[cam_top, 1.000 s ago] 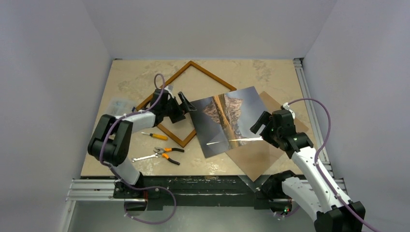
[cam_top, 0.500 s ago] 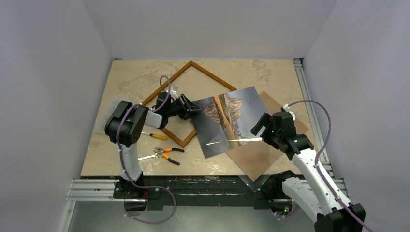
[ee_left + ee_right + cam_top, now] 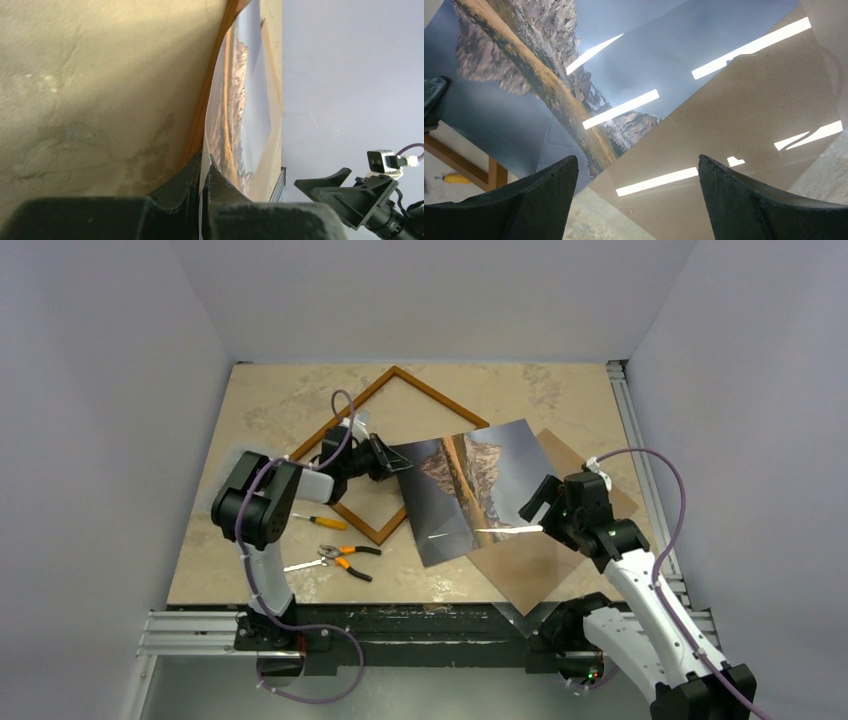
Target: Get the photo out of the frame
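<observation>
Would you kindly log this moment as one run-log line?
left gripper shut on mountain-print photo | right gripper open over brown board | photo out of thin orange-brown wooden frame

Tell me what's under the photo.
A brown board shows beneath the photo's right side, the frame's rail beneath its left. How far either runs underneath is covered.

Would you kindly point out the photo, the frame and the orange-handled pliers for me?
photo (image 3: 470,490), top external view, middle of the print.
frame (image 3: 443,397), top external view, far right rail.
pliers (image 3: 350,566), top external view, an orange handle.

White arms (image 3: 640,590) carry black fingers (image 3: 744,200), purple cables (image 3: 678,480)
</observation>
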Robot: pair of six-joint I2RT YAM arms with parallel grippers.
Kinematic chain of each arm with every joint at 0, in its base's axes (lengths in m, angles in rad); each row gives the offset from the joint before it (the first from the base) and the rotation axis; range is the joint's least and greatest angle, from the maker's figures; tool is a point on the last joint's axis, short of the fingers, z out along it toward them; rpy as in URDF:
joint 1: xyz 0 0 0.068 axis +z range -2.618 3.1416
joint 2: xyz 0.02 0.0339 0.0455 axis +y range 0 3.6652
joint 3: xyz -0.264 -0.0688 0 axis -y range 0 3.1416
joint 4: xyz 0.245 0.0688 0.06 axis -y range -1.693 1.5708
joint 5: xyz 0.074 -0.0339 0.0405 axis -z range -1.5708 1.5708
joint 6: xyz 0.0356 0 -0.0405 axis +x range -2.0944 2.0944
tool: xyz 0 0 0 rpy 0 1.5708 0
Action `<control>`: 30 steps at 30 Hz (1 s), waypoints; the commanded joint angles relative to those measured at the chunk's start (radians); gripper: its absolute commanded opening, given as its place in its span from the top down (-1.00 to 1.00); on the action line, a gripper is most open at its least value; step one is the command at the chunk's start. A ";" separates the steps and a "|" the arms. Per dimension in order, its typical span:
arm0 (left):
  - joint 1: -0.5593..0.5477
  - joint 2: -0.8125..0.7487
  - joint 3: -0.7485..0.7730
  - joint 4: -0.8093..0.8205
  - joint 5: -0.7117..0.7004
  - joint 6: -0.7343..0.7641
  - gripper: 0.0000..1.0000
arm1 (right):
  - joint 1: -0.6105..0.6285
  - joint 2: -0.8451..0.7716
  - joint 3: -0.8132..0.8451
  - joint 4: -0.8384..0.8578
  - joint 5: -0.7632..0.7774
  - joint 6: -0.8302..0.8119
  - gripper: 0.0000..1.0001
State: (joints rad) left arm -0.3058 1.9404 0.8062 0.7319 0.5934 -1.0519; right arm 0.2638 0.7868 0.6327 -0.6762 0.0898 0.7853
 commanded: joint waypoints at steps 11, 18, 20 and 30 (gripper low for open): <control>-0.025 -0.229 0.341 -0.576 -0.122 0.348 1.00 | 0.006 0.034 -0.010 0.009 0.028 0.011 -0.75; -0.060 -0.276 0.592 -0.920 -0.209 0.487 1.00 | 0.006 0.046 0.006 0.007 0.039 0.010 -0.75; -0.062 -0.286 0.671 -1.000 -0.225 0.520 1.00 | 0.006 0.048 0.013 -0.001 0.042 0.009 -0.75; -0.067 -0.373 0.960 -1.311 -0.291 0.715 1.00 | 0.006 0.027 0.048 -0.034 0.054 0.005 -0.74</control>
State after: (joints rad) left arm -0.3710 1.6325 1.6337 -0.4210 0.3431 -0.4618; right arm 0.2638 0.8318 0.6292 -0.6945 0.1146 0.7891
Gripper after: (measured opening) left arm 0.003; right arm 0.873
